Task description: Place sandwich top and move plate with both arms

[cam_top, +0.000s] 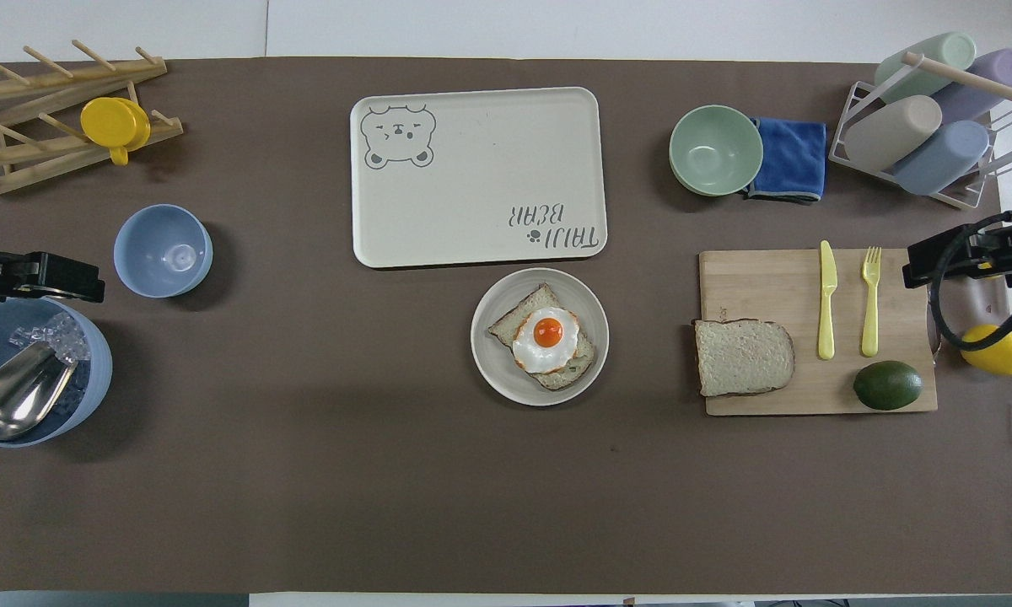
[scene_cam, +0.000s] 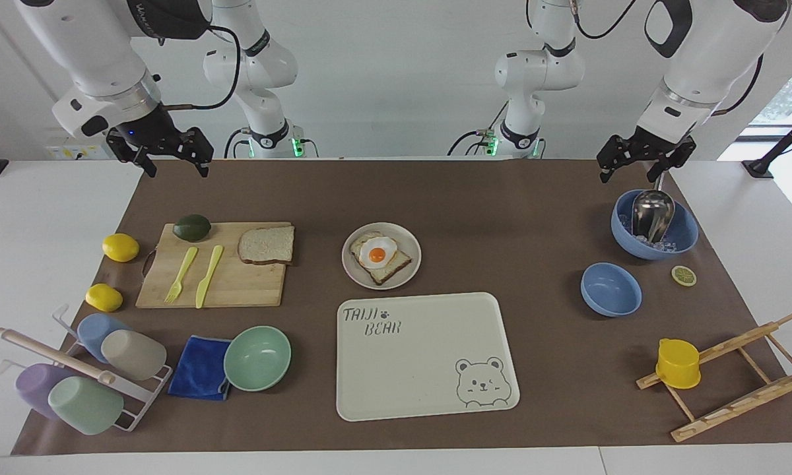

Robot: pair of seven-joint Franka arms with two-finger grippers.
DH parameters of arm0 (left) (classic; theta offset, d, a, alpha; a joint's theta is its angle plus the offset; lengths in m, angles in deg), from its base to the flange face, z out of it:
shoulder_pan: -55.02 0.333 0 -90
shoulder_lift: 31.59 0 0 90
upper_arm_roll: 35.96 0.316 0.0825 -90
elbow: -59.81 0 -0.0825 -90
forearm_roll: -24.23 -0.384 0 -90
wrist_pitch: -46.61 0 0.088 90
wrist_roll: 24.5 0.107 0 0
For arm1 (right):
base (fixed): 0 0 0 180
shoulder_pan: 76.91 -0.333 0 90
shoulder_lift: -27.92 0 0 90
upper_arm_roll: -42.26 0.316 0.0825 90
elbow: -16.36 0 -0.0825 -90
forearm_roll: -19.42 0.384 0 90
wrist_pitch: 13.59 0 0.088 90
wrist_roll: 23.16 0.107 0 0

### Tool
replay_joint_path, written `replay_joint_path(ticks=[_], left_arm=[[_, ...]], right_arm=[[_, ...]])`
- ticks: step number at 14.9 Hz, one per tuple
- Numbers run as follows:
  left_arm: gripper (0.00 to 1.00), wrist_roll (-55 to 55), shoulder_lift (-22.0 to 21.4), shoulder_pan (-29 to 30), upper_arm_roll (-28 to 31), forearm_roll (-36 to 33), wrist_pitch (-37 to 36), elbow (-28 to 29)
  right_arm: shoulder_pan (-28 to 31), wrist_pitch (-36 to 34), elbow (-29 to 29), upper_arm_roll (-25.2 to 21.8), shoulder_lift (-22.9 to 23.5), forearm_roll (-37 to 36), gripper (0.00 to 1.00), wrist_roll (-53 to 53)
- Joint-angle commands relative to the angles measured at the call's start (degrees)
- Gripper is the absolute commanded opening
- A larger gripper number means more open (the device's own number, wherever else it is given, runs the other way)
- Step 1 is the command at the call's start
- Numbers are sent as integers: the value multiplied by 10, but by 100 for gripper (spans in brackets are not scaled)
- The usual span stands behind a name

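The sandwich top (scene_cam: 266, 245) (cam_top: 743, 357), a plain pale slice with a brown crust, lies flat on a corner of the wooden cutting board (scene_cam: 237, 284) (cam_top: 767, 278). The round beige plate (scene_cam: 353, 274) (cam_top: 493, 371) sits mid-table and holds a toast slice with a fried egg (scene_cam: 378, 254) (cam_top: 546, 335). My right gripper (scene_cam: 177, 170) (cam_top: 915, 263) hangs open and holds nothing, raised over the right arm's end of the board. My left gripper (scene_cam: 628, 177) (cam_top: 84, 282) hangs open, holding nothing, over the edge of the large blue bowl (scene_cam: 683, 241) (cam_top: 93, 379).
The cream bear tray (scene_cam: 422, 396) (cam_top: 472, 110) lies just farther from the robots than the plate. An avocado (scene_cam: 192, 227), yellow fork (scene_cam: 181, 274) and knife (scene_cam: 208, 276) share the board. Lemons (scene_cam: 120, 247), mint bowl (scene_cam: 257, 357), blue cloth (scene_cam: 198, 366), cup rack (scene_cam: 138, 402), small blue bowl (scene_cam: 610, 289) and wooden rack (scene_cam: 739, 402) stand around.
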Motion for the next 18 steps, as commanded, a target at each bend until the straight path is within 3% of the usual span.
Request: replay_joint_path(ticks=[1, 11, 14, 18], left_arm=[[100, 7, -7, 6, -3, 1, -4, 0], [100, 7, -7, 6, -3, 1, -4, 0], [100, 7, -6, 6, -3, 1, -4, 0], [100, 7, -6, 6, -3, 1, -4, 0]], right_arm=[[3, 1, 8, 0, 5, -4, 100, -14], [-2, -3, 0, 2, -1, 1, 100, -20], [-55, 24, -22, 6, 6, -19, 100, -11], [-157, 34, -28, 16, 77, -119, 100, 89]])
